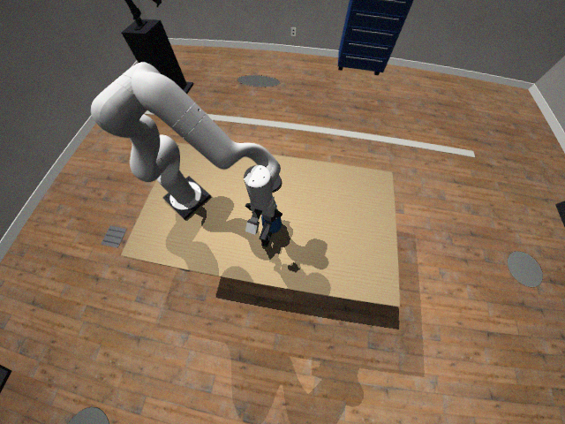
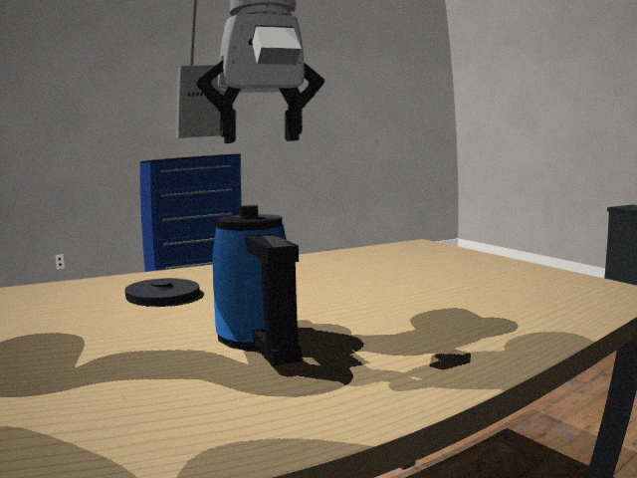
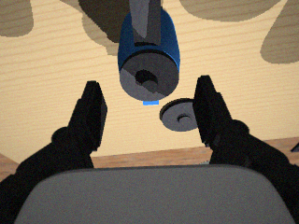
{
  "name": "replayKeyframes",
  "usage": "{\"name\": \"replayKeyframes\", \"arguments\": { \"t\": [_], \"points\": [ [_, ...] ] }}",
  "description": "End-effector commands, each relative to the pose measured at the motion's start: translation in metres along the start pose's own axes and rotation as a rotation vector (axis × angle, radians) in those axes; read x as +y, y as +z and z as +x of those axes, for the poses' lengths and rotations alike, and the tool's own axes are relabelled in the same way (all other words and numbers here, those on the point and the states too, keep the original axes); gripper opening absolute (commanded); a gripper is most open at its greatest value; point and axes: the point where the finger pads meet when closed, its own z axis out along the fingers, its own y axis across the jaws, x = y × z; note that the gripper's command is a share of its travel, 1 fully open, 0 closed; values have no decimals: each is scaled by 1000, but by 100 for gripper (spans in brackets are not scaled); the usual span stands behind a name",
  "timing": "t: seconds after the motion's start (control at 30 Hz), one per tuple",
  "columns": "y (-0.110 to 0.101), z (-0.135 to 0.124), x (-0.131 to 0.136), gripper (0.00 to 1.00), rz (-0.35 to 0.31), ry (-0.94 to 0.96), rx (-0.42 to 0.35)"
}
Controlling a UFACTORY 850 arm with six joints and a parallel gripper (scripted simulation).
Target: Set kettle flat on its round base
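The blue kettle (image 2: 249, 280) stands upright on the tan table, with a dark lid and knob and a black handle bar (image 2: 278, 298) facing the exterior view. The round dark base (image 2: 161, 291) lies flat on the table behind and to the left of it, stud up, apart from the kettle. My gripper (image 2: 260, 134) hangs open and empty well above the kettle's lid. In the wrist view the kettle (image 3: 149, 58) is below between the fingers, and the base (image 3: 179, 116) lies beside it. In the top view the gripper (image 1: 264, 237) hides most of the kettle (image 1: 273, 224).
A small dark patch of the gripper's shadow lies on the table right of the kettle, near the table's front edge. A blue cabinet (image 2: 191, 209) stands at the wall behind the table. The arm's foot (image 1: 185, 197) is mounted near the middle of the table's left edge.
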Motion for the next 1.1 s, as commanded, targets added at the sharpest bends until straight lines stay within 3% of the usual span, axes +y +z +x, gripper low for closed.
{"name": "replayKeyframes", "arguments": {
  "t": [0.0, 0.63, 1.07],
  "points": [
    [18, 0, -1, 81, 2, 0, 0],
    [93, 0, -1, 81, 2, 0, 0],
    [107, 0, -1, 81, 2, 0, 0]
  ]
}}
